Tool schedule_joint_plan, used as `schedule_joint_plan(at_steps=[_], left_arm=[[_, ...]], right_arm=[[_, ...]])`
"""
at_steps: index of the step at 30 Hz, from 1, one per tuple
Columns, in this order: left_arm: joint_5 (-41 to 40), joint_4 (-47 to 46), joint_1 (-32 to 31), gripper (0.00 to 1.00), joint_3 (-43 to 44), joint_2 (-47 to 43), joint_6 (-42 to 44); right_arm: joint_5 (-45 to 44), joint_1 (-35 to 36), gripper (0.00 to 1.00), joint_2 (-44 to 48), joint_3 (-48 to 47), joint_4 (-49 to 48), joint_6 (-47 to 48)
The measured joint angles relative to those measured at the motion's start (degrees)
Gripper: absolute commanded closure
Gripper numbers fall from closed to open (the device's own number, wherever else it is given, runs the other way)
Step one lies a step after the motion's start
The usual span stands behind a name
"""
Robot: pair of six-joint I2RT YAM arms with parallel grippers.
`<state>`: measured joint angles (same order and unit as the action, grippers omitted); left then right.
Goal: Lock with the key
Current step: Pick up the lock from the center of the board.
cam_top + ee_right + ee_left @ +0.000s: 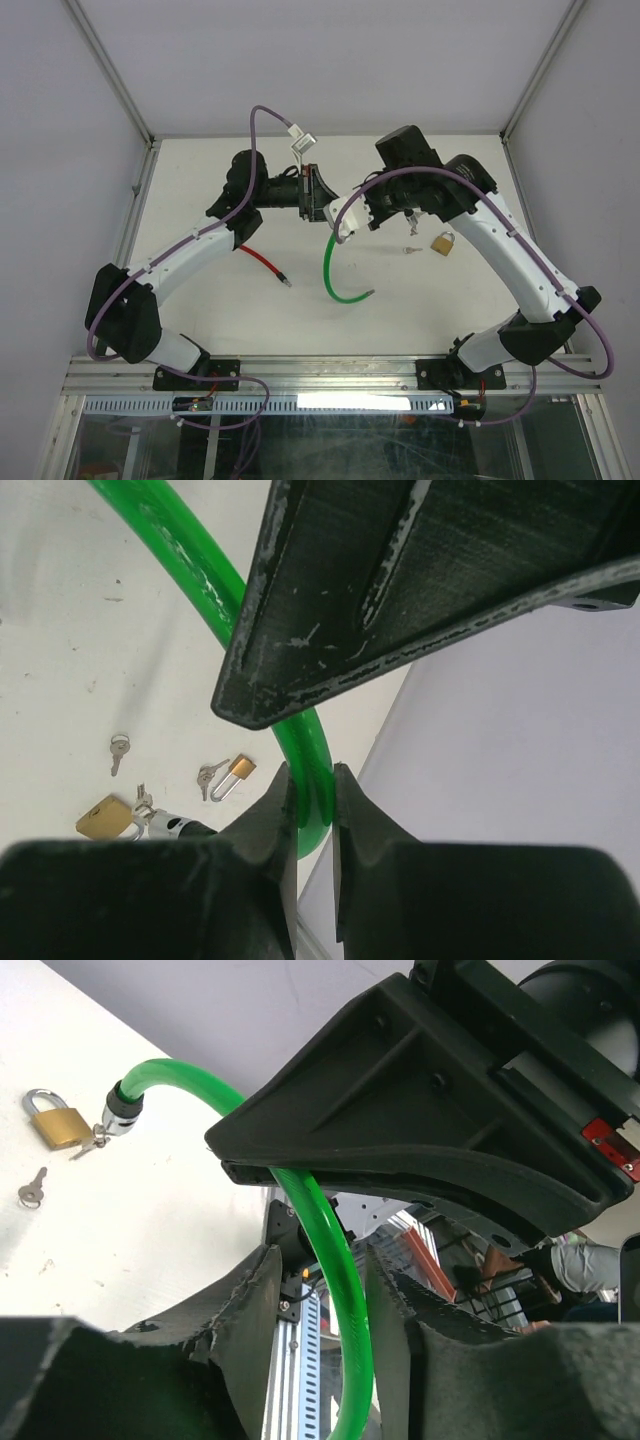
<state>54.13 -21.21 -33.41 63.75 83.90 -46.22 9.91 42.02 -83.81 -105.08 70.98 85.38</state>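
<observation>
Right fingers (262, 825): pinching green cable lock (178, 558).
Left fingers (245, 1305): spread around it.
Handling: likely springy, slick; grip near head (119, 1110).

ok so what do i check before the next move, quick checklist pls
1. Right gripper clamped on the green cable: ok.
2. Green cable running through the left gripper: ok, though a gap shows on one side, so it is not gripped.
3. Brass padlock in view and unobstructed: ok.
4. Loose key lying free near the padlock: ok.
5. A gripper free to take the key: not ok, both are at the cable.
6. Padlock shackle open or shut: cannot tell.
</observation>
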Motion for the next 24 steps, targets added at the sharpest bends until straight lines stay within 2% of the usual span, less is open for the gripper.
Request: schedule_joint_plan(at_steps=[3, 6, 10, 12, 14, 18, 24], left_arm=[[0.2, 1.7, 0.0, 0.61, 0.6, 0.2, 0.9], [0.3, 2.4, 0.0, 0.69, 0.9, 0.2, 1.3], [1.1, 3.0, 0.0, 0.86, 1.4, 0.2, 1.9], [1.4, 3.5, -0.3, 1.00, 1.5, 0.2, 2.2], [1.4, 4.3, -0.2, 1.00, 1.5, 0.5, 2.2], [1.5, 4.9, -0.3, 1.00, 1.5, 0.6, 2.8], [1.4, 3.2, -0.4, 1.00, -1.0, -0.7, 4.8]], right_arm=[[0.0, 0.2, 1.00, 0.0, 0.0, 0.0, 0.0], [0.0, 0.2, 1.00, 0.0, 0.0, 0.0, 0.0], [-0.2, 0.2, 1.00, 0.0, 0.4, 0.0, 0.0], [-0.3, 0.2, 0.99, 0.0, 0.6, 0.0, -0.1], [-0.6, 0.2, 0.96, 0.0, 0.6, 0.1, -0.2], [-0.7, 0.2, 0.81, 0.1, 0.9, 0.2, -1.1], [1.1, 0.2, 0.47, 2.0, 3.5, -2.5, -6.1]])
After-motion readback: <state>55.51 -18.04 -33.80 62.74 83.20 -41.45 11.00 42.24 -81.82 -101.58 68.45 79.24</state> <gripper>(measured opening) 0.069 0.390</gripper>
